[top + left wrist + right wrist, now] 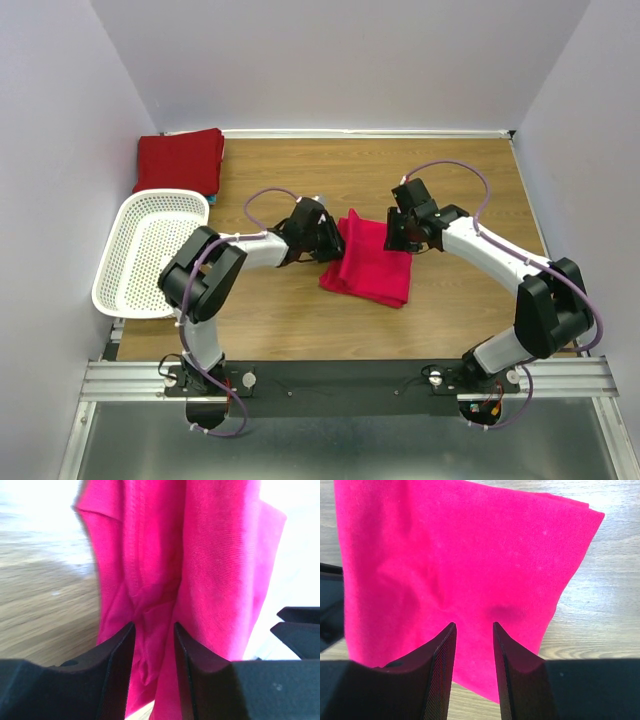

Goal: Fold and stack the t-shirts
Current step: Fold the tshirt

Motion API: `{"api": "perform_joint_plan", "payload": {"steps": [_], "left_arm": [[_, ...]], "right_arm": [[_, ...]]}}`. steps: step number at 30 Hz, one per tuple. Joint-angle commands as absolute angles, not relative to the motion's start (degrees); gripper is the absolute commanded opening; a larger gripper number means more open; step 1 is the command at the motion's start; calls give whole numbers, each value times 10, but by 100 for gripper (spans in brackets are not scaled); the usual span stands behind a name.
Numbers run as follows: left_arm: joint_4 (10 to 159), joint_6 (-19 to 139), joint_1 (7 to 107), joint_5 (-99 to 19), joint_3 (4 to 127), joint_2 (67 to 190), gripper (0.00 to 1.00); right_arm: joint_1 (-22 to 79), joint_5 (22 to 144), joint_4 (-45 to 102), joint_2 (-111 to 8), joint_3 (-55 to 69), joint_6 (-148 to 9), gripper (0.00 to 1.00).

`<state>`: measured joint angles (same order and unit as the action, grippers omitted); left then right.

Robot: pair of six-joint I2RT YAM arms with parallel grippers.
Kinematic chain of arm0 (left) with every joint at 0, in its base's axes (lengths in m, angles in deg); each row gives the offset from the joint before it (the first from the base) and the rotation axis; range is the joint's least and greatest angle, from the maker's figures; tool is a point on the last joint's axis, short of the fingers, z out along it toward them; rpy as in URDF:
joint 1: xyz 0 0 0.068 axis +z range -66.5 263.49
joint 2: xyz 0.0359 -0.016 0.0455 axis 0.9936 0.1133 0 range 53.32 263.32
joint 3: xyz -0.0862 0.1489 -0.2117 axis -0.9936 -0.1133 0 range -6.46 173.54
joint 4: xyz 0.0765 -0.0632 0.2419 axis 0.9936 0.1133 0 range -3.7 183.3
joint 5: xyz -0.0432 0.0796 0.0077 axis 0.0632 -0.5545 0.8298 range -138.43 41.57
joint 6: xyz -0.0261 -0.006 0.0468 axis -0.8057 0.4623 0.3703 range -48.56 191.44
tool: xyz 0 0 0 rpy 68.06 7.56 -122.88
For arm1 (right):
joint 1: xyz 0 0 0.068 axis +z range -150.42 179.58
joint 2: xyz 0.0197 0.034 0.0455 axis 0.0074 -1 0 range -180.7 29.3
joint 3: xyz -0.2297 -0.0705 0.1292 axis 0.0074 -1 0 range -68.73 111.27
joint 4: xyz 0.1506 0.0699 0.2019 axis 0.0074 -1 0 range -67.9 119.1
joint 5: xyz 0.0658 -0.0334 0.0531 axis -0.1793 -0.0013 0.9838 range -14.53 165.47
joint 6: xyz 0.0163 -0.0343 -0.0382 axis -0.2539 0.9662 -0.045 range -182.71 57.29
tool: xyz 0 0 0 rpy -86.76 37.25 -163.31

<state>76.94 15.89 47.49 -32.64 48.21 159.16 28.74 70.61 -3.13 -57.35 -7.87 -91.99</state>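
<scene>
Though beyond wrist views, darker t-shirt (pixel 180 160).

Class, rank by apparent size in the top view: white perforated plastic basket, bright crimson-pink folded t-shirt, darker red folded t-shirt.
white basket
crimson-pink t-shirt
darker red t-shirt
The shirts look close: order unsure.

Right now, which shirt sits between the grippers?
The bright pink shirt, mid-table, flanked by left gripper and right gripper. The darker red shirt lies folded far left, behind the basket.
</scene>
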Motion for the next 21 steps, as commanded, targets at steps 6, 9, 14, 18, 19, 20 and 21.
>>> {"api": "perform_joint_plan", "payload": {"steps": [6,9,14,18,19,20,21], "left_arm": [[854,181,492,-446,486,1496,45],[885,173,506,-480,480,1465,45],[924,182,517,-554,466,1379,47],[925,213,475,-551,493,1344,48],[926,221,466,-538,504,1350,48],[926,227,456,-495,514,1367,48],[925,226,449,-464,524,1379,48]], "right_arm": [[282,727,-8,-558,-93,-906,42],[282,731,-7,-555,-90,-903,41],[281,738,3,-549,-86,-889,39],[267,775,22,-552,-90,-884,37],[257,784,26,-552,-96,-886,37],[249,794,37,-552,-99,-887,37],[241,806,43,-552,-104,-888,36]]}}
